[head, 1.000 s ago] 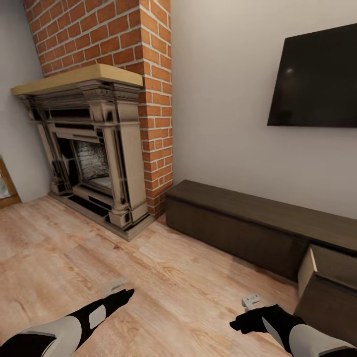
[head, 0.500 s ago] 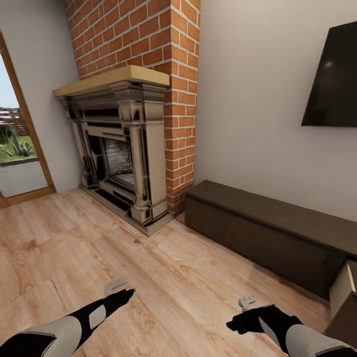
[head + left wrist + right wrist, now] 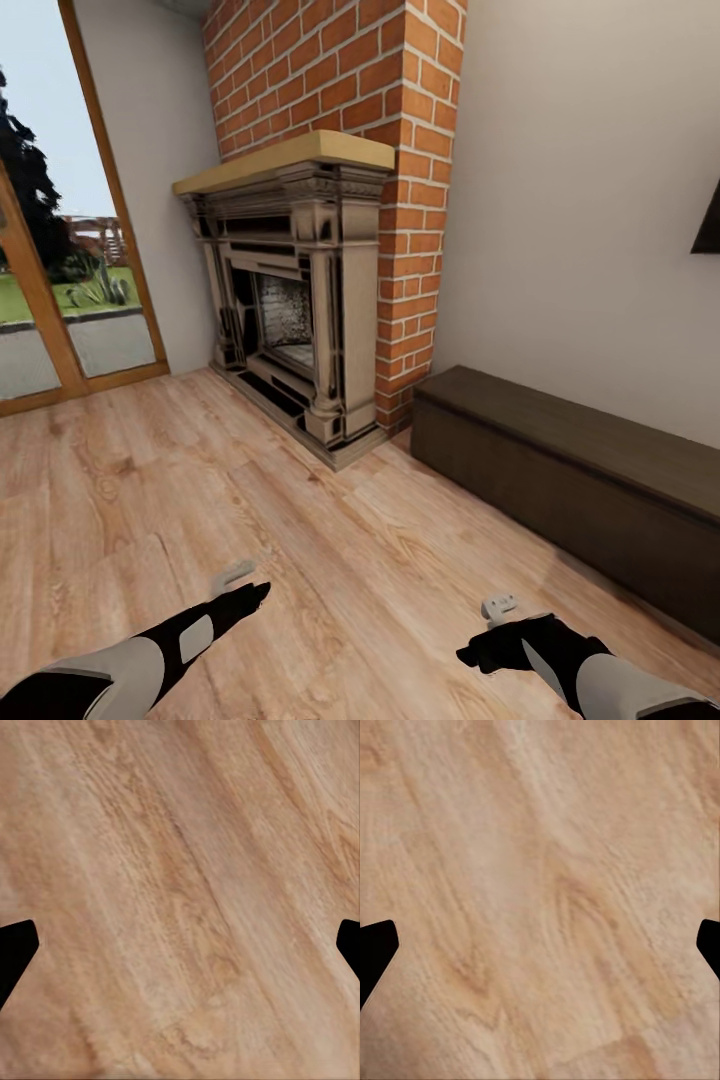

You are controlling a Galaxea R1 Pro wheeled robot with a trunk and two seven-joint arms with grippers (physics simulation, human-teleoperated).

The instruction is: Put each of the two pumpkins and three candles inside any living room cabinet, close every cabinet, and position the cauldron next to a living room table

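Left gripper (image 3: 232, 577), head view: carried low over the wood-plank floor (image 3: 150, 500) at the end of a black-and-white forearm, with nothing between its fingers. In the left wrist view the two dark fingertips (image 3: 15, 952) stand at opposite edges of the picture, spread wide apart, with only floor planks (image 3: 180, 900) between them.

Right gripper (image 3: 500, 606), head view: likewise low over the floor, pale fingers ahead of a black wrist, holding nothing. In the right wrist view its dark fingertips (image 3: 375, 952) are also set wide apart, over bare planks (image 3: 540, 900).

Cabinet (image 3: 570, 480): a long, low dark-brown unit standing against the pale wall (image 3: 570, 220), ahead of and to the right of the right gripper and well apart from it. The front that shows is flush and shut; its far right end runs out of the picture.

Fireplace (image 3: 300, 310): a carved stone surround with a tan mantel, set at the foot of a red-brick chimney (image 3: 390, 110), just beside the cabinet's left end.

TV (image 3: 708, 225): one black corner shows on the wall at the right edge.

Glazed door (image 3: 60, 270): wood-framed, to the left of the fireplace, with grass, plants and sky seen through it.
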